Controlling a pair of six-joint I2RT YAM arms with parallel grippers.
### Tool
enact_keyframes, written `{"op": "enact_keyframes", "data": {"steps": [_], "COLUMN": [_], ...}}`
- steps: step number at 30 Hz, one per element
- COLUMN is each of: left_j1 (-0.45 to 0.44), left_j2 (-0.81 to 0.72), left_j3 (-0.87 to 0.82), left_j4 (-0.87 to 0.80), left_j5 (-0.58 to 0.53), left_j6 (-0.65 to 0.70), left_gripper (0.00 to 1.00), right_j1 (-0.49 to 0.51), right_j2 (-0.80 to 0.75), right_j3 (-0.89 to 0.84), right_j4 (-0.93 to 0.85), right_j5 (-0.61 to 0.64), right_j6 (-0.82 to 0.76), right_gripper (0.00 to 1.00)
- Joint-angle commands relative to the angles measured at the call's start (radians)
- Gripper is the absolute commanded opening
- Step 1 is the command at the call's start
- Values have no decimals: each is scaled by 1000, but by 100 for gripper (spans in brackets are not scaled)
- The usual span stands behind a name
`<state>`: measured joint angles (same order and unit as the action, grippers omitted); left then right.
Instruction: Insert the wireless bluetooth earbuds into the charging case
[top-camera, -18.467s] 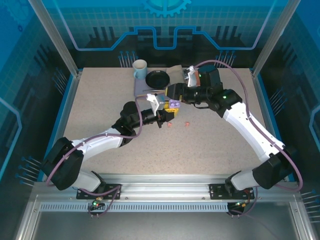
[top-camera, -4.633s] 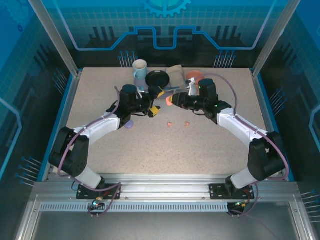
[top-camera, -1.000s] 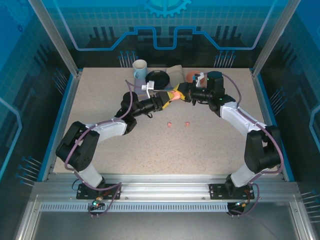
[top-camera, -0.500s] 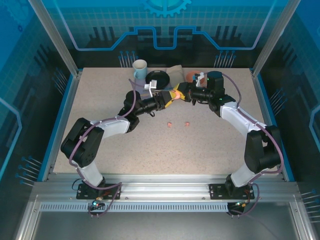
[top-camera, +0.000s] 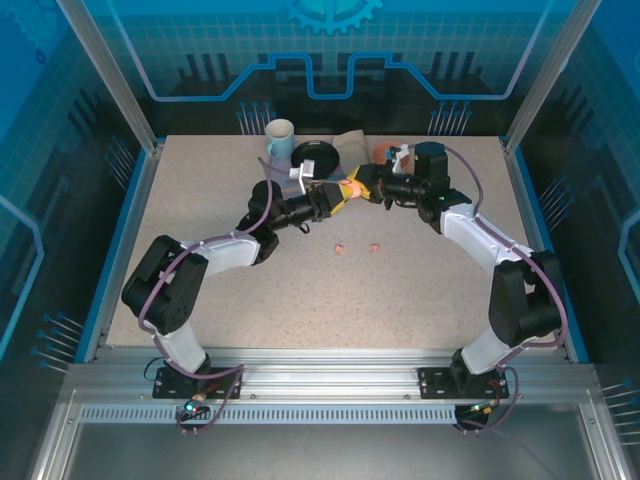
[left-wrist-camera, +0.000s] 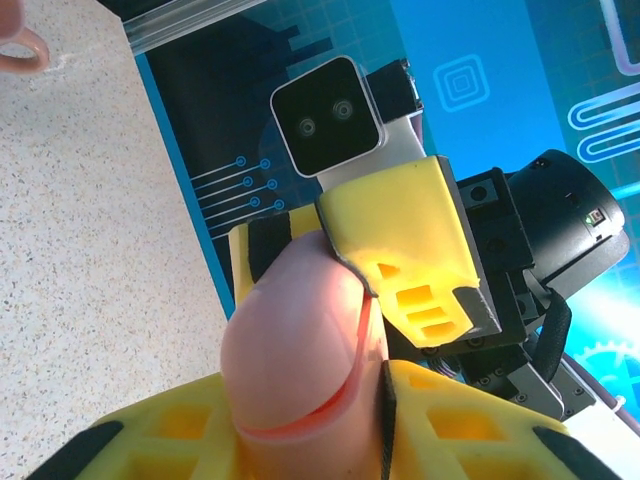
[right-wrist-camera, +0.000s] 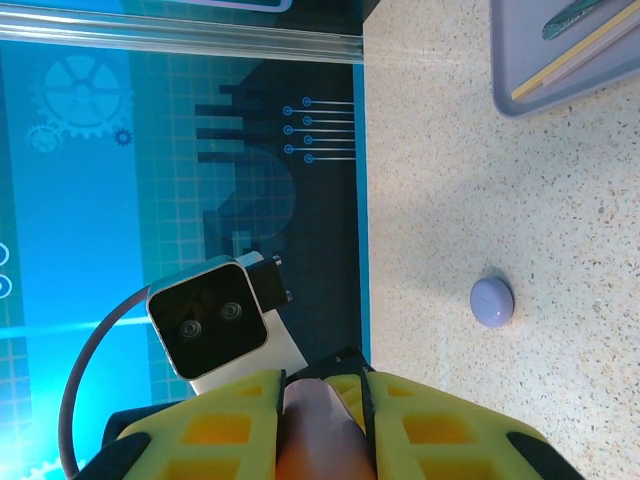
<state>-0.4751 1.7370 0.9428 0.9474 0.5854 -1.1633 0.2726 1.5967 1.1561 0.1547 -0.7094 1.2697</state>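
The salmon-pink pebble-shaped plastic charging case (top-camera: 351, 187) is at far centre, clamped from the left by the left gripper (top-camera: 338, 194) and from the right by the right gripper (top-camera: 364, 184), while two tiny salmon-pink plastic earbuds (top-camera: 340, 248) lie well apart on the speckled table (top-camera: 420, 290), nearward of both.

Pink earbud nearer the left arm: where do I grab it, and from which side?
Come straight down and pinch the pink earbud across its middle. It lies low on the table, apart from the other bud, so a sideways approach would likely push it. First free one: left gripper and right gripper are shut on the pink case.
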Motion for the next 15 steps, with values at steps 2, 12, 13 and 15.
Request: {"op": "enact_keyframes", "data": {"steps": [2,12,13,15], "left_j1": [-4,-10,-10,-11], "left_j2": [-37,-202,-224,-259], "left_j3": [45,112,109,76], "left_j4": [-57,-613,-661,-671], "left_j5": [33,45,33,13], "left_j6": [101,614,676,757], "left_gripper": [27,26,26,26], "right_j1": [0,-127,-135,-136], "right_j2": [-21,-179,-186,-190], "right_j3": [41,91,120,180], "right_j4": [-42,-288,-345,-474], "right_j5": [-19,74,72,76], "right_j6": [-27,-200,-254,-376], "right_gripper": [11,76,76,77]}}
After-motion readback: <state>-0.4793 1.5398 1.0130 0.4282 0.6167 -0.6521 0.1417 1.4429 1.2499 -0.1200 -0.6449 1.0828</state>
